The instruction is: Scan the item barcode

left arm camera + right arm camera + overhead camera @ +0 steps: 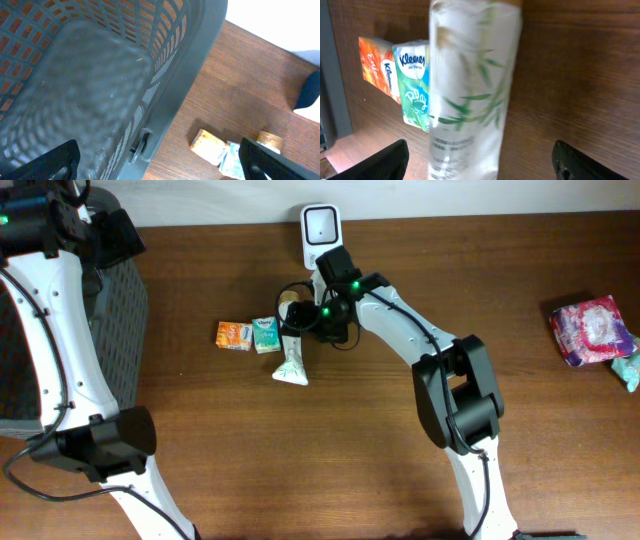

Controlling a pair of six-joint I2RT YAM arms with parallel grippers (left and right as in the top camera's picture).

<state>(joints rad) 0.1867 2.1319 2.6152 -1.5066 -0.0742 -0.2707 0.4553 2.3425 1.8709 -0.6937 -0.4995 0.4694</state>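
A white pouch printed with green leaves (292, 366) (470, 75) lies flat on the brown table, its lower end carrying blurred dark print. My right gripper (297, 330) (482, 165) hovers over the pouch's upper end, open, with a finger on each side and a gap to both. A white scanner (320, 225) stands at the table's back edge, just behind that arm. My left gripper (100, 230) (160, 162) is open and empty, above the rim of the grey basket (100, 75).
An orange tissue pack (232, 335) (372, 67) and a green Kleenex pack (266, 335) (412, 85) lie just left of the pouch. A brown cap (290, 298) sits on the pouch's upper end. The basket (115, 330) fills the far left. A pink package (592, 330) lies far right.
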